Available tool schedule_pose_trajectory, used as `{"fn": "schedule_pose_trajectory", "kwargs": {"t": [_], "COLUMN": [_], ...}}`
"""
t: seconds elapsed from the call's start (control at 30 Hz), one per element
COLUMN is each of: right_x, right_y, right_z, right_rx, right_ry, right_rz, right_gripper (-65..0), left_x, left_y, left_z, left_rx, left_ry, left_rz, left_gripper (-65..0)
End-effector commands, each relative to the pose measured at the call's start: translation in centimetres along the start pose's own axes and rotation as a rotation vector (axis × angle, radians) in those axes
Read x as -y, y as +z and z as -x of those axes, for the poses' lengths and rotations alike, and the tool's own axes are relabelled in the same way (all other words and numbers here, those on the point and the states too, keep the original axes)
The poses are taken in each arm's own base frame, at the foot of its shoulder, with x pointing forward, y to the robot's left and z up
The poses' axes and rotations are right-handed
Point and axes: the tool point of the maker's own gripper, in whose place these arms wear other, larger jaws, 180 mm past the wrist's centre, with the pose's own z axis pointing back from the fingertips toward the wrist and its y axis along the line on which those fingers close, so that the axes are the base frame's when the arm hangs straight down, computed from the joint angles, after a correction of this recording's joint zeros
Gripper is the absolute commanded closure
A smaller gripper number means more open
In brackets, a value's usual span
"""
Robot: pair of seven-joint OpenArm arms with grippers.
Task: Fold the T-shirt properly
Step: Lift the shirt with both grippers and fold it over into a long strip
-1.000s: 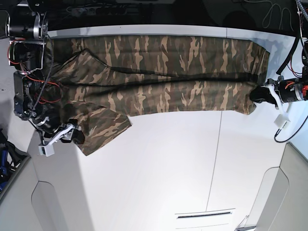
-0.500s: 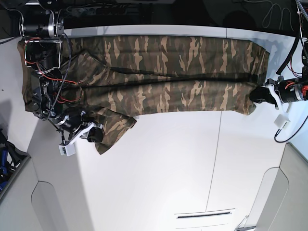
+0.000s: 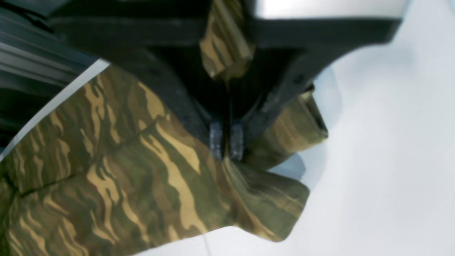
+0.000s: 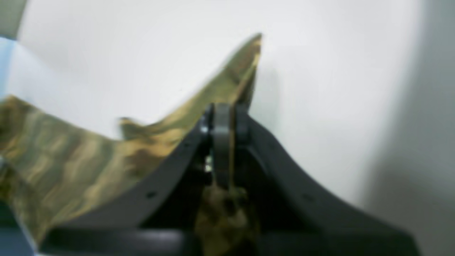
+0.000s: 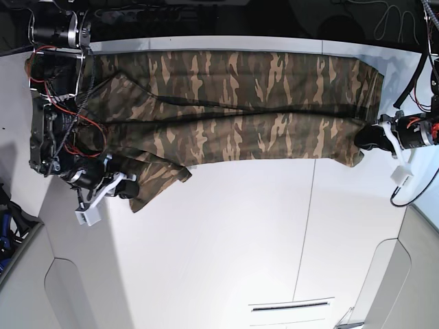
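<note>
Lying along the worktop's (image 5: 226, 233) far edge, the T-shirt (image 5: 233, 110) (no readable print) is clamped at both ends — left gripper (image 5: 365, 136) and right gripper (image 5: 127, 188) each clenched on cloth.

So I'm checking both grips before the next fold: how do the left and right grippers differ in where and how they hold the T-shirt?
The left gripper pinches the T-shirt at a corner of its long body, which is held up off the table there; the right gripper pinches the short flap at the opposite end. Cloth at the left gripper bunches in folds; at the right gripper it rises in a peak. Both have their jaws shut on cloth.
</note>
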Motion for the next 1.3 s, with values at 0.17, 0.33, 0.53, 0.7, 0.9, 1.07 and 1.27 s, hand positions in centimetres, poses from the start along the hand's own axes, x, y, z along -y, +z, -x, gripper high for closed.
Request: {"fn": "schedule_pose_trajectory", "kwargs": {"t": [0.17,0.33,0.53,0.7,0.9,1.07,1.27], "right_x": [-0.8,-0.4,-0.1,0.2,0.8,1.0,1.9], "right_y": [6.8,11.8,16.2,18.1,18.9,19.0,18.9], "right_z": [-1.8,0.9,3.4,5.4,7.3,10.0,12.1], "right_rx": [0.185,0.222,0.258,0.247,0.216,0.153,0.093], "right_ry": [-0.002,-0.008,-0.055,-0.103,-0.135,-0.170,-0.188], "right_rz": [-0.027,0.005,0.020,0.022,0.050,0.082,0.134], "right_gripper": [0.0,0.0,0.0,0.0,0.0,0.0,0.0], "left_x": [1.7,3.3,3.5,3.6,3.6,3.3,3.3], "left_y": [1.6,2.0,3.4,5.1,5.5,5.3,5.2], "left_z": [-3.1,-2.1,-1.5,-0.7,1.2,2.9,2.9], "left_rx": [0.043,0.010,0.026,0.041,0.003,-0.041,-0.040], "left_ry": [-0.121,-0.186,-0.204,-0.214,-0.202,-0.193,-0.190], "left_rz": [0.006,0.017,-0.010,-0.042,-0.050,-0.066,-0.066], "left_gripper": [0.0,0.0,0.0,0.0,0.0,0.0,-0.4]}}
